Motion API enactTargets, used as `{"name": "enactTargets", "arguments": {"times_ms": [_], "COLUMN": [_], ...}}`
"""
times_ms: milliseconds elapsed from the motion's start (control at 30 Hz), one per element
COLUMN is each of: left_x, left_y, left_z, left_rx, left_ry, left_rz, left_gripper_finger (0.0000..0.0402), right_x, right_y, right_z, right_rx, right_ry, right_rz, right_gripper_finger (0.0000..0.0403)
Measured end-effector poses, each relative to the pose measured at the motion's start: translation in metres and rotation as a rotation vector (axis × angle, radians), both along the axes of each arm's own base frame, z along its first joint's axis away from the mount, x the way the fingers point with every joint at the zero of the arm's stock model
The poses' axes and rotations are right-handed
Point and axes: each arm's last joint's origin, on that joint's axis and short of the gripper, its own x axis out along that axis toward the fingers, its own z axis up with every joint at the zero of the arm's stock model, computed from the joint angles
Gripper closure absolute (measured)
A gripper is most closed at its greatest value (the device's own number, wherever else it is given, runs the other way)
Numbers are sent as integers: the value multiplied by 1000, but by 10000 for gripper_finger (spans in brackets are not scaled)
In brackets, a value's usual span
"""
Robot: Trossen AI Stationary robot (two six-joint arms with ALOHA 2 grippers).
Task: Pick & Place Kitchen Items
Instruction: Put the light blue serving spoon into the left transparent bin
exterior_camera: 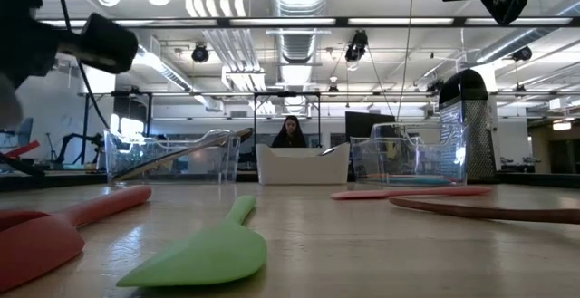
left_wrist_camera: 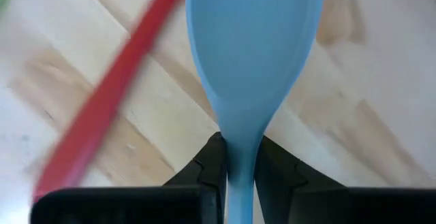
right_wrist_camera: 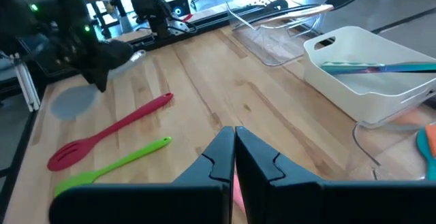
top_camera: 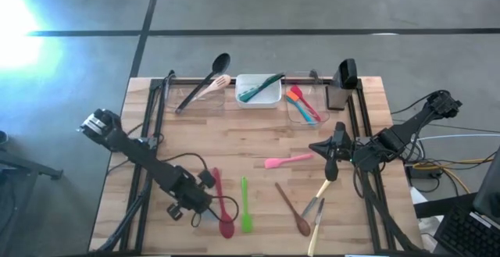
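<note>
Two arms work over the wooden table [top_camera: 234,144] in the high view. The left gripper [top_camera: 190,208] sits at the near left, beside a red slotted spoon [top_camera: 222,206] and a green spatula [top_camera: 245,207]. The right gripper [top_camera: 331,157] hangs at the right, just by the handle end of a pink spatula [top_camera: 287,161]. Nearer lie a brown wooden spoon [top_camera: 293,210] and cream-handled cutlery [top_camera: 316,227]. At the far edge a white tub [top_camera: 258,91] stands between two clear tubs [top_camera: 197,94], all holding utensils.

In the low view the green spatula [exterior_camera: 204,252] lies closest, the red spoon [exterior_camera: 54,230] to its left.

In the left wrist view the fingers [left_wrist_camera: 208,166] clamp the neck of a blue spatula [left_wrist_camera: 252,60] above the table.

In the right wrist view the fingers [right_wrist_camera: 216,157] stand almost together, pink showing below them; whether they grip it cannot be told.
</note>
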Motion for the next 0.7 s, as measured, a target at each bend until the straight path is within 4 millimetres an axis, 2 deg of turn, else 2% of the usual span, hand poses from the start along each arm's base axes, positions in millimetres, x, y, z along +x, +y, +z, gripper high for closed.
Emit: {"name": "enactTargets", "arguments": {"times_ms": [433, 700], "left_x": [-4, -2], "left_y": [20, 38], "left_z": [50, 71], "left_rx": [-11, 62], "left_ry": [-257, -455], "left_rz": [163, 288], "left_gripper_finger": [349, 349], "right_x": [0, 0], "right_y": [0, 0], "right_z": [0, 0], "right_rx": [0, -1], "right_ry": [0, 1], "right_rz": [1, 1], "right_gripper_finger": [394, 394]}}
